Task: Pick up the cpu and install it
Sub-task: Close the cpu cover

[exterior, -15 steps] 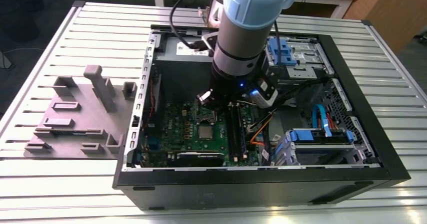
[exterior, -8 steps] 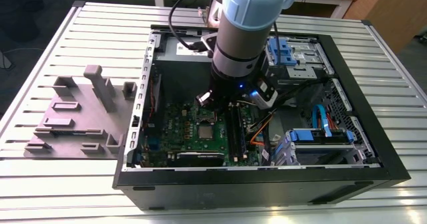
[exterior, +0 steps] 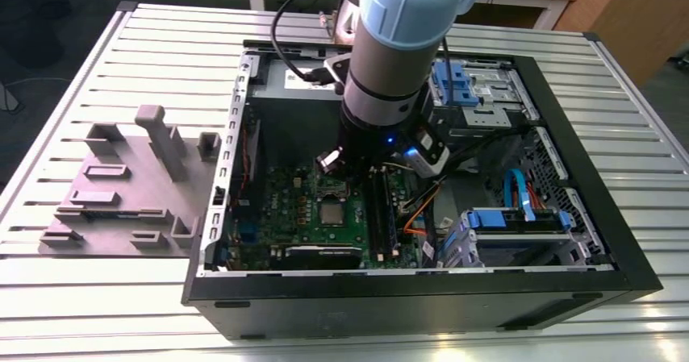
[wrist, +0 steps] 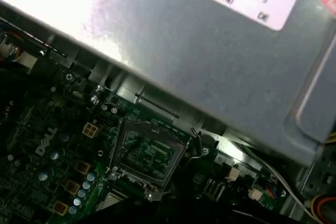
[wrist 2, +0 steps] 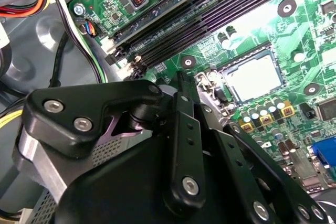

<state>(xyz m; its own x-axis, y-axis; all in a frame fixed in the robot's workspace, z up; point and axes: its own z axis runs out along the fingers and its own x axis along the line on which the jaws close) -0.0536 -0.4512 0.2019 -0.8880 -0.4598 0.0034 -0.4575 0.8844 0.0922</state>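
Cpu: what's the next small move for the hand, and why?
Probably raise the hand slightly, straight up: the cpu appears to lie flat in the socket, the hand sits close by it, and the metal frame stands open.

arm cut off above, grey box — cropped

- The case is open on top; its walls bar entry from the sides
- The grey power-supply box rises just beside the socket's raised frame
- The memory slots run beside the cpu, which lies bare from above
- The orange cables and the drive cage crowd the exterior view's right
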